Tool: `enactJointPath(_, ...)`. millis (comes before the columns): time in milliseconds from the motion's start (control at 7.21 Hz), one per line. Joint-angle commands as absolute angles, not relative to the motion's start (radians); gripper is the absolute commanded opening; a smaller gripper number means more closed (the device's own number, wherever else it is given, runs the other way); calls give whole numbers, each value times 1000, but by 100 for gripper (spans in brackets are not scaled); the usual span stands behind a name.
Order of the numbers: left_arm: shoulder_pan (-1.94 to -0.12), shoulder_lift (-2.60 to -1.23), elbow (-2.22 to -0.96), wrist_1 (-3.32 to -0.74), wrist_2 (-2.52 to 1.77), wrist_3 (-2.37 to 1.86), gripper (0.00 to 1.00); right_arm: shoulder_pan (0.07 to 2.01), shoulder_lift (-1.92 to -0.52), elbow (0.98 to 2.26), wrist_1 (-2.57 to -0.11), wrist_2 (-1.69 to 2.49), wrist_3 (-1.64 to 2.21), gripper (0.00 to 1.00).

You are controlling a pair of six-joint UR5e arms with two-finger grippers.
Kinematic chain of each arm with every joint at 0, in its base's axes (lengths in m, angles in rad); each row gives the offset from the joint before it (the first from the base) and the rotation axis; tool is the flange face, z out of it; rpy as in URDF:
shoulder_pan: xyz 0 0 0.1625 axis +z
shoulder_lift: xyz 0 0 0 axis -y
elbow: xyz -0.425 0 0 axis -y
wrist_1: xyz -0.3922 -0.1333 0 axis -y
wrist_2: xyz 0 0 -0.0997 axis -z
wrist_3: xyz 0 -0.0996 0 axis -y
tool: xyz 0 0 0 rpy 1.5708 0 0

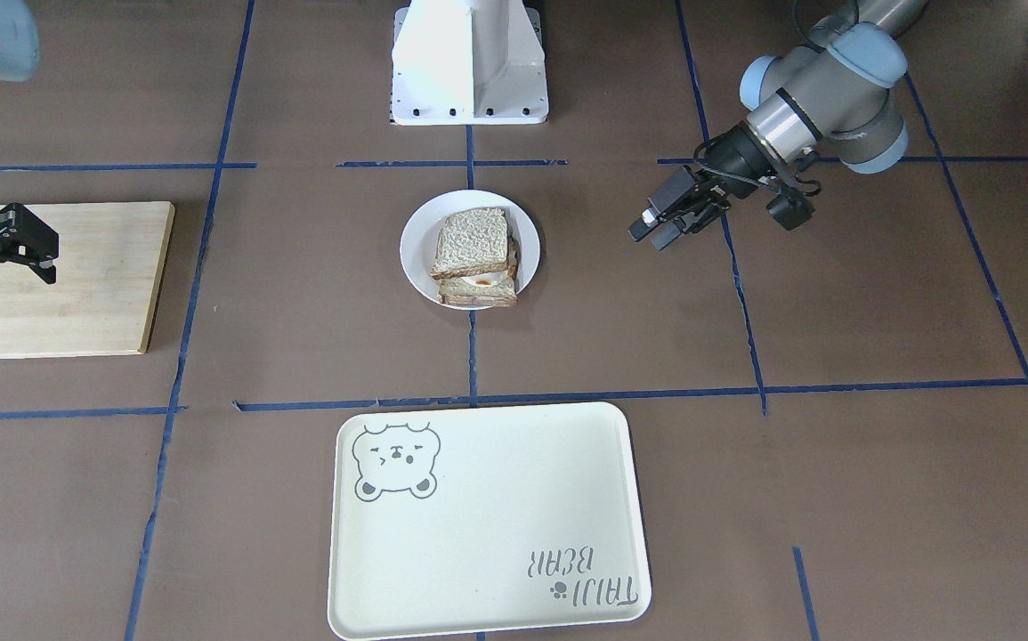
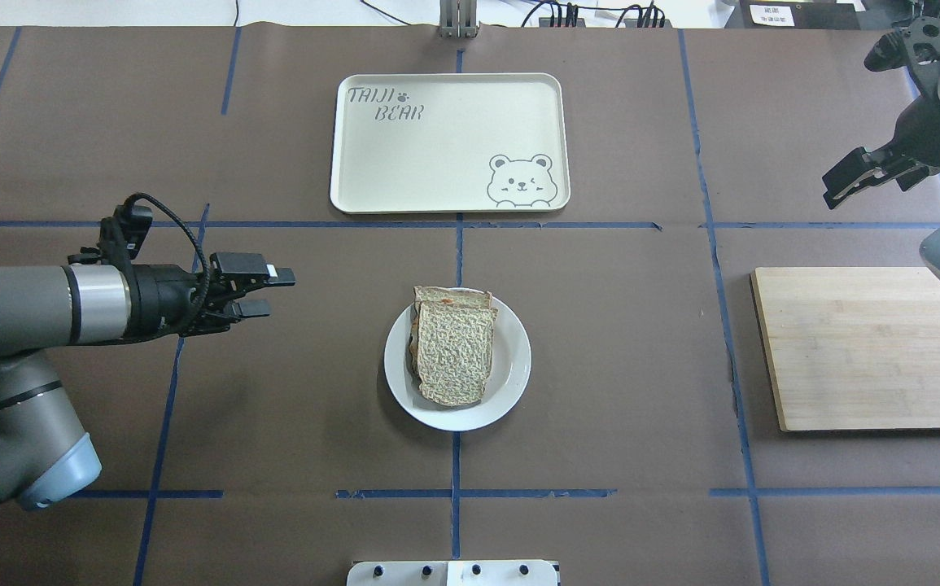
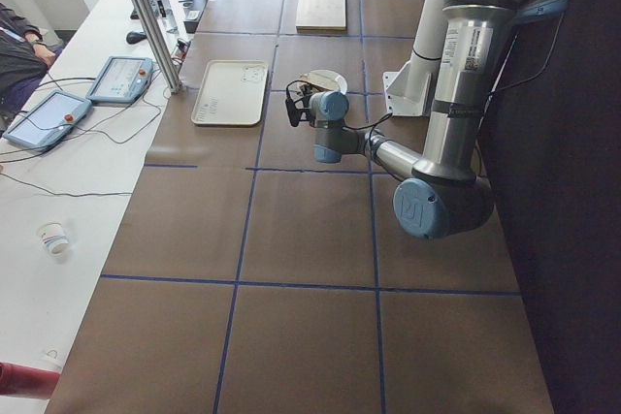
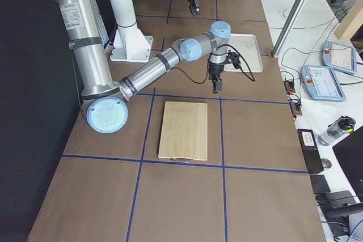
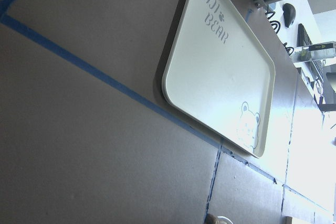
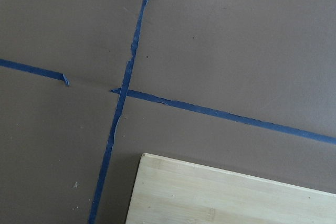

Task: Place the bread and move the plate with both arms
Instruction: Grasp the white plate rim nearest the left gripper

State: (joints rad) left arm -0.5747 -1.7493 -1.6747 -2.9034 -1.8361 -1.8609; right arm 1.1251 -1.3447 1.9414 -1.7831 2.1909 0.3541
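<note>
The small white plate [image 2: 512, 381] sits mid-table, also in the front view [image 1: 416, 242]. A plain bread slice [image 2: 455, 352] lies on top of a stack on it [image 1: 471, 240], over a slice with egg [image 1: 480, 283]. My left gripper [image 2: 273, 293] hovers open and empty to the plate's left, fingers pointing at it; it also shows in the front view [image 1: 653, 235]. My right gripper [image 2: 834, 189] is open and empty, raised beyond the wooden board's far edge [image 1: 33, 254]. Neither wrist view shows the grippers' fingers.
A cream bear tray [image 2: 437, 146] lies beyond the plate, also in the left wrist view [image 5: 220, 77]. A wooden cutting board [image 2: 868, 350] lies at the right, bare, also in the right wrist view [image 6: 236, 195]. The white base pedestal [image 1: 469, 62] stands in front of the plate.
</note>
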Motion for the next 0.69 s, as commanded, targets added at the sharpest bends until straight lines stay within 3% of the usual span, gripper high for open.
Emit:
enactJointPath(0,-494,-1848,-1602,-2898,-1816,-1859,53,1158,-1374,1930,-1778,2232,301,100)
enactJointPath(139,-464,-1861,-1576,-2898,-1813,-1858,48,1166,-1374,1919,-1776,2232,299,100)
enactJointPath(555,-430,-1919,-1498,-2898,-1790,-1855,45,1172,-1374,1911,-1776,2255,301,100)
